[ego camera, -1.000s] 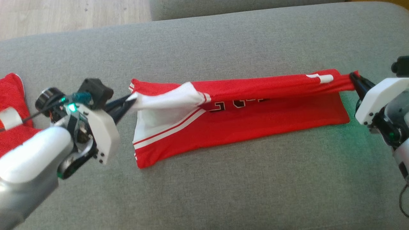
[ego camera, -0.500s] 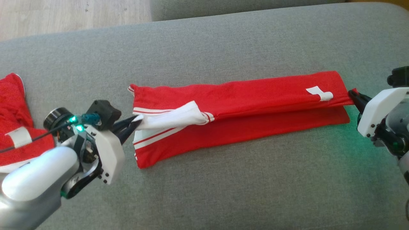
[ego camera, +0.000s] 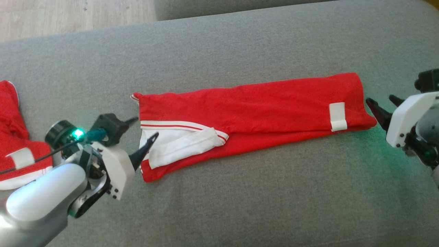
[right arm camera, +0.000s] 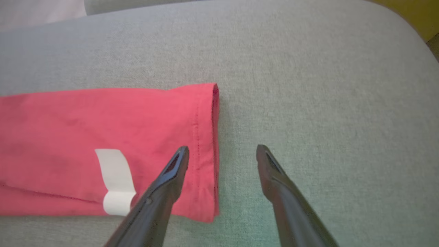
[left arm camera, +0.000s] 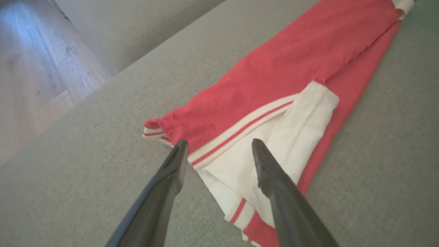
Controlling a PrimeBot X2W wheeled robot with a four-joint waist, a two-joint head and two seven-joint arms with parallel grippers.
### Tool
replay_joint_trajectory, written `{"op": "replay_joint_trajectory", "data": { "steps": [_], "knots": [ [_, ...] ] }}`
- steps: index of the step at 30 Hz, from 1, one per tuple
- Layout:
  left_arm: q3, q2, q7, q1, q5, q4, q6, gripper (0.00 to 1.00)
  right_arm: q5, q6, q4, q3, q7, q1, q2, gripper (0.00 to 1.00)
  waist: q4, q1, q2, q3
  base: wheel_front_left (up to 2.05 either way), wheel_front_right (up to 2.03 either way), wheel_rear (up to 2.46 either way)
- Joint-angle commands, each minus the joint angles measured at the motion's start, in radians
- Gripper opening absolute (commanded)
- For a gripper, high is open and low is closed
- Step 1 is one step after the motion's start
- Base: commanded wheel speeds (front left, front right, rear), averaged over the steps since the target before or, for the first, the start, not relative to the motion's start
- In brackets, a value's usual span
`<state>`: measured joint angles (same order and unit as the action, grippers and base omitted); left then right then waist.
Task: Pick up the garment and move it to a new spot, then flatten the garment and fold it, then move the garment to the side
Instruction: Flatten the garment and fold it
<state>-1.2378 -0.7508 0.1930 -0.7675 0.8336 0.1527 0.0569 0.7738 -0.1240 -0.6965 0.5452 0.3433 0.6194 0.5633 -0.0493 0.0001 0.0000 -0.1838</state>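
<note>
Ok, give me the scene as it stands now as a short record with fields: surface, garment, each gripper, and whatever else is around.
surface: grey cushion
garment: red, folded into a long strip, lying flat on the cushion
tag: white, near the garment's right end
left gripper: open, at the white-striped end, holding nothing
right gripper: open, just off the hemmed end, holding nothing
other: red cloth at the cushion's left edge; wood floor beyond

Broad grey fabric cushion [ego camera: 240, 206]; pale wood floor [ego camera: 68, 17] beyond (upper left); second grey cushion [ego camera: 223, 7] behind it.
</note>
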Motion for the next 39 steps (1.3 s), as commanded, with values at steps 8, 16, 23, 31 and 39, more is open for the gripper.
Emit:
{"op": "replay_joint_trajectory", "data": {
  "steps": [8,16,23,31,39],
  "knots": [
    [0.183,-0.035,-0.177,0.023,0.055,-0.068,0.151,1.0,-0.023,-0.007,0.139,-0.093,-0.098,0.0,-0.003,1.0,-0.013,-0.0001,0.0,0.018,0.0,0.0,0.0],
    [0.468,0.05,-0.449,0.136,0.153,-0.116,0.33,1.0,-0.089,-0.007,0.244,-0.244,-0.335,-0.044,-0.126,1.0,-0.004,-0.0001,0.0,0.038,0.0,0.0,0.0],
    [0.726,0.232,-0.454,0.34,-0.014,-0.16,0.337,1.0,-0.219,-0.007,0.321,-0.369,-0.514,-0.14,-0.258,1.0,0.008,-0.0001,0.0,0.046,0.0,0.0,0.0],
    [0.858,0.427,-0.455,0.525,-0.219,-0.053,0.195,1.0,-0.398,-0.007,0.344,-0.434,-0.554,-0.282,-0.406,1.0,0.003,-0.0001,0.0,0.056,0.0,0.0,0.0],
    [0.954,0.513,-0.455,0.567,-0.34,0.025,0.087,1.0,-0.459,-0.007,0.348,-0.456,-0.557,-0.337,-0.468,1.0,-0.002,-0.0001,0.0,0.056,0.0,0.0,0.0]
  ]
}}
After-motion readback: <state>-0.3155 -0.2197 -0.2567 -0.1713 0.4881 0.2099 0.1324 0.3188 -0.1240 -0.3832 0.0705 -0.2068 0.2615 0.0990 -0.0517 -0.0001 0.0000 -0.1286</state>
